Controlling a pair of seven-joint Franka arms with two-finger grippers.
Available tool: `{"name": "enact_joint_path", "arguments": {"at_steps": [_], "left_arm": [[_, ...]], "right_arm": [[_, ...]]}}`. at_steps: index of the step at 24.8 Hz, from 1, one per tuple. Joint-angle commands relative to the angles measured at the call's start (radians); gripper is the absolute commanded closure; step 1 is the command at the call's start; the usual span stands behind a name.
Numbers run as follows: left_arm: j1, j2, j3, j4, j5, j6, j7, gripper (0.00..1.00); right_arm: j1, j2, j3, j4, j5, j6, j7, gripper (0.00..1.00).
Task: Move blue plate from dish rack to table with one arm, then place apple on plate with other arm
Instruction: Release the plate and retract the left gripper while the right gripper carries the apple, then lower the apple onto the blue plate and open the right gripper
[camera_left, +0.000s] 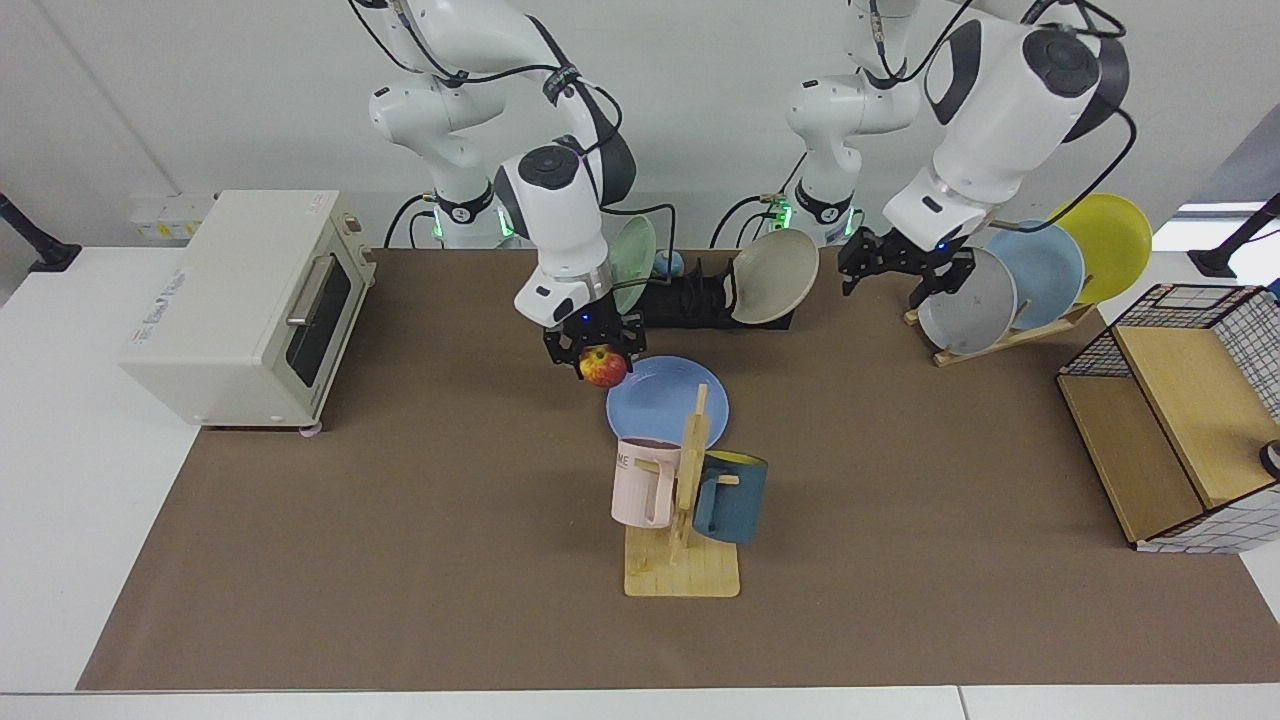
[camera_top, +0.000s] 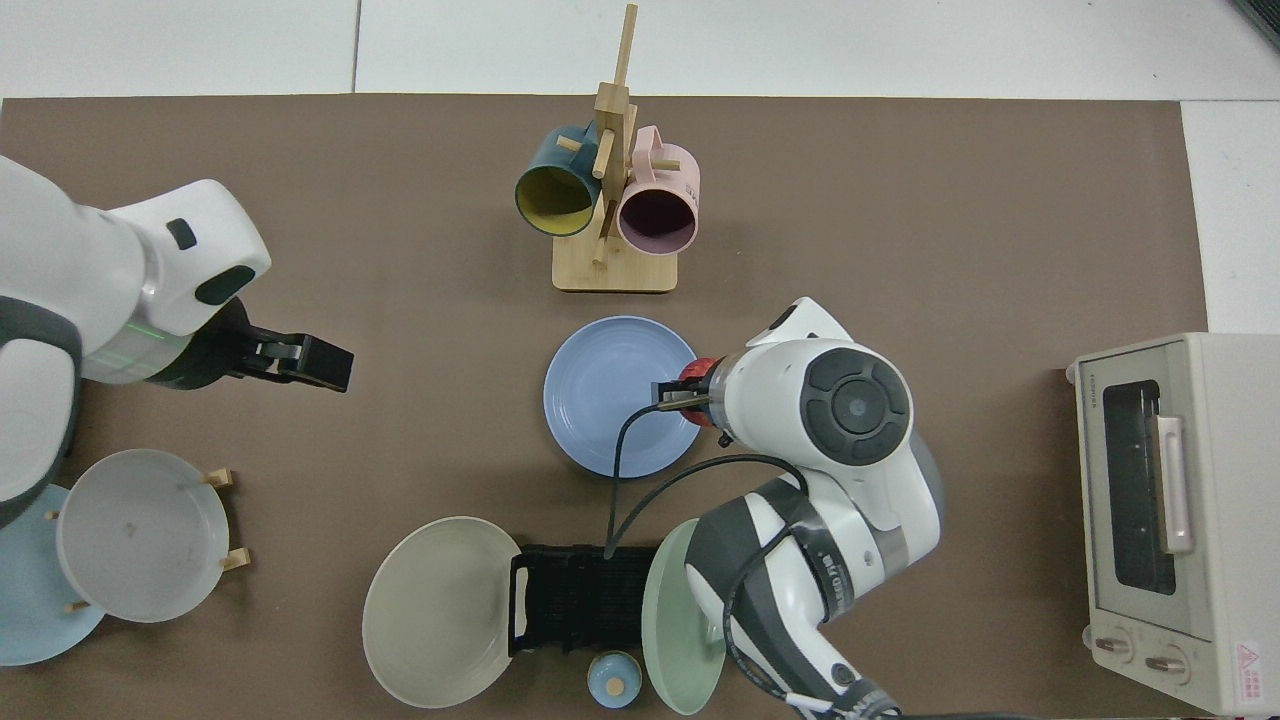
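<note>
A white desk (camera_left: 60, 480) with a wide brown mat (camera_left: 400, 560) stood before a plain pale wall. The blue plate (camera_left: 660, 400) (camera_top: 610, 385) lay flat on the mat near the middle, between the black dish rack (camera_left: 690, 300) (camera_top: 575, 600) behind it and a wooden mug stand (camera_left: 685, 540) (camera_top: 612, 200) in front.

The apple (camera_left: 603, 367) hung clamped in the right end effector (camera_left: 597, 360), just above the plate's rim on the toaster-oven side. In the top view only a sliver of red showed beside the right arm's wrist (camera_top: 695, 372), over the plate's edge.

The left end effector (camera_left: 905, 272) (camera_top: 315, 362) hung raised and empty, its fingers spread, well apart from the blue plate and close to the grey plate (camera_left: 965, 300) in the light wooden plate rack (camera_left: 1010, 335), which also held a sky-blue plate (camera_left: 1040, 262) and a yellow plate (camera_left: 1105, 240).

The dish rack carried a pale green plate (camera_top: 680, 630) upright and a beige plate (camera_left: 775, 275) (camera_top: 435, 610) leaning at its end. The mug stand bore a pink mug (camera_left: 645, 482) and a dark teal mug (camera_left: 730, 495). A cream toaster oven (camera_left: 240, 305) stood at one end of the desk, a wire-and-wood basket (camera_left: 1180, 420) at the other.
</note>
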Motion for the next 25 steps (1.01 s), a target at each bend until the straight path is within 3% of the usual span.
{"name": "enact_joint_path", "arguments": {"at_steps": [1,6,9,19,25], "left_arm": [[-0.012,0.034,0.021,0.146,0.107,-0.094,-0.017,0.01],[-0.044,-0.041,0.096,0.146,0.125,-0.123,-0.012,0.00],[-0.042,-0.066,0.095,0.135,0.125,-0.141,-0.014,0.00],[-0.036,-0.067,0.085,0.131,0.125,-0.143,-0.014,0.00],[-0.032,-0.067,0.087,0.135,0.125,-0.143,-0.017,0.00]], "right_arm": [[0.090,0.118,-0.012,0.091,-0.011,0.043,0.144,1.00],[0.121,0.206,-0.012,0.185,-0.022,0.056,0.192,1.00],[0.122,0.243,-0.011,0.214,-0.030,0.068,0.192,1.00],[0.130,0.274,-0.014,0.191,-0.047,0.075,0.198,1.00],[0.124,0.269,-0.015,0.162,-0.050,0.074,0.198,0.81]]}}
